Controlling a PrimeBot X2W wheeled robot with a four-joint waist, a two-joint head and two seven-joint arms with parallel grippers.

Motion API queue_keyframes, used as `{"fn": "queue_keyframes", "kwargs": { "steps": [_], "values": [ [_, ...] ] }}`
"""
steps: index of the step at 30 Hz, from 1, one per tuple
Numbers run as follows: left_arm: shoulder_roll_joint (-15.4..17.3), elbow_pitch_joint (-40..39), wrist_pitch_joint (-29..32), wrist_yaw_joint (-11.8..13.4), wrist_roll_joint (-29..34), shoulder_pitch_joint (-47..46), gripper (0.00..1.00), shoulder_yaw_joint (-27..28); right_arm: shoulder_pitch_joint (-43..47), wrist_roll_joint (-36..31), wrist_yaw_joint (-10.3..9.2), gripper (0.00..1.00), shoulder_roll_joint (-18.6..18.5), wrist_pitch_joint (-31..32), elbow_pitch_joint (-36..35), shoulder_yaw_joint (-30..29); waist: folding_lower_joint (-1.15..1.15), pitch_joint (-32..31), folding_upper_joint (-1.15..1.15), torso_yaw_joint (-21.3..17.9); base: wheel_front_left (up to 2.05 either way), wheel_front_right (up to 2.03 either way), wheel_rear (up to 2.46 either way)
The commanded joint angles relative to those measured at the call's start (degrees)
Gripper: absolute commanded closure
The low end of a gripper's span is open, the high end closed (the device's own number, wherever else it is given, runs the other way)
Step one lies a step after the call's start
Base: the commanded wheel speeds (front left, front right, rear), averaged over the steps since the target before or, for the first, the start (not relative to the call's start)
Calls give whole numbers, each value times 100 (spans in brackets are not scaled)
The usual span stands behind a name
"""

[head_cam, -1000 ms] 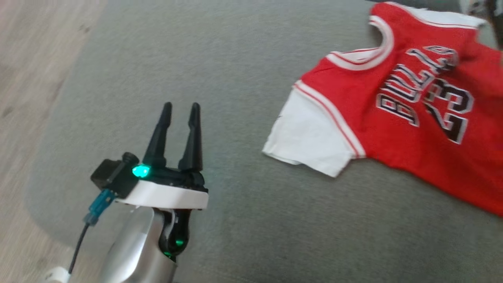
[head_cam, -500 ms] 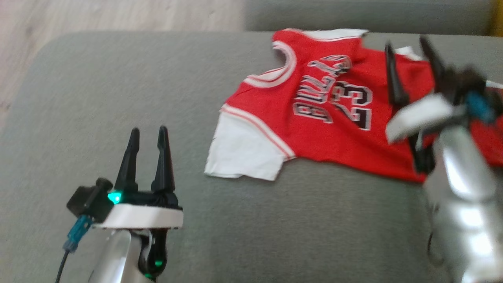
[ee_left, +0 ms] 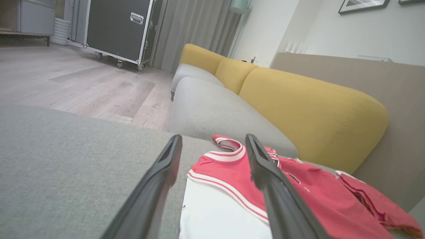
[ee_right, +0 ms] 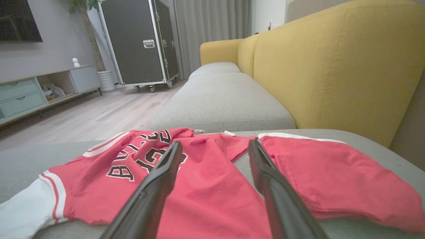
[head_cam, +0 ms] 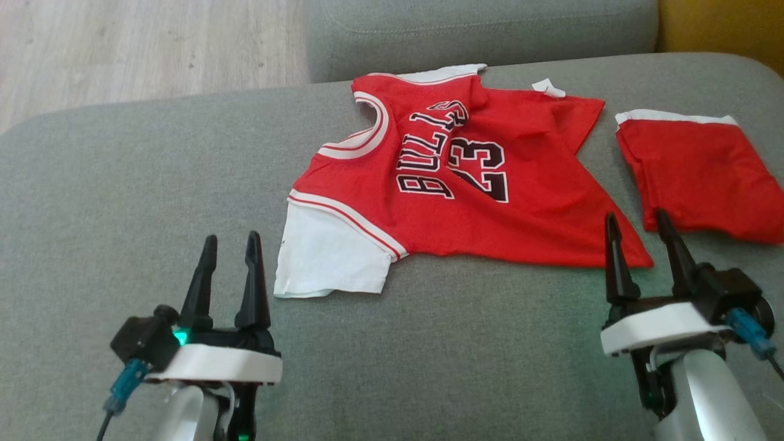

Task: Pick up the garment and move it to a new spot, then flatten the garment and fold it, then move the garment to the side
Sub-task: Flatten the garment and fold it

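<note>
Hovering the left tool [head_cam: 231, 237] and right tool [head_cam: 636, 214], both spread wide and empty, short of the rumpled red-and-white basketball jersey [head_cam: 453, 208] lying on the grey fabric sofa cushion [head_cam: 122, 184] (red shorts [head_cam: 698, 171] beside it); probably best pinching its two near corners at once, lifting evenly.

This is a home, and the room is a living room. A long sofa runs through it, with broad grey seat cushions [head_cam: 429, 343] and plump yellow back cushions [ee_right: 332, 66]. The floor [ee_left: 83, 83] is pale wood-look planking. Against one grey wall stands a low sideboard [ee_right: 20, 96] with pale green drawers and open shelves, and a dark screen [ee_right: 18, 20] hangs above it. Full-length grey curtains [ee_right: 212, 20] cover the far end, a framed picture [ee_left: 362, 5] hangs on the white wall, and a plant in a ribbed white pot [ee_right: 107, 80] stands beside a black wheeled flight case [ee_right: 139, 43].
</note>
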Motion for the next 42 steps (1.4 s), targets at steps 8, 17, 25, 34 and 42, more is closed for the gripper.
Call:
{"fn": "queue_keyframes", "kwargs": {
  "steps": [8,17,25,34,42],
  "values": [
    [304,752,25,10,256,-468,0,-52,-320,88,-4,0,46,-62,-464,266,0,204,0,-90,0,0,0],
    [466,2091,746,31,395,-1221,0,-338,-369,175,-4,0,46,-62,-523,287,0,541,0,-338,0,0,0],
    [532,2798,1154,196,409,-1548,0,-395,-420,216,-4,0,46,-62,-540,231,0,676,0,-482,0,0,0],
    [540,2839,960,78,255,-1613,100,-532,-448,70,-4,0,46,-62,-107,66,0,619,0,-428,0,0,0],
    [537,2221,88,106,66,-1542,100,-213,-477,-140,-4,0,47,200,722,-289,0,426,0,-238,0,0,0]
  ]
}}
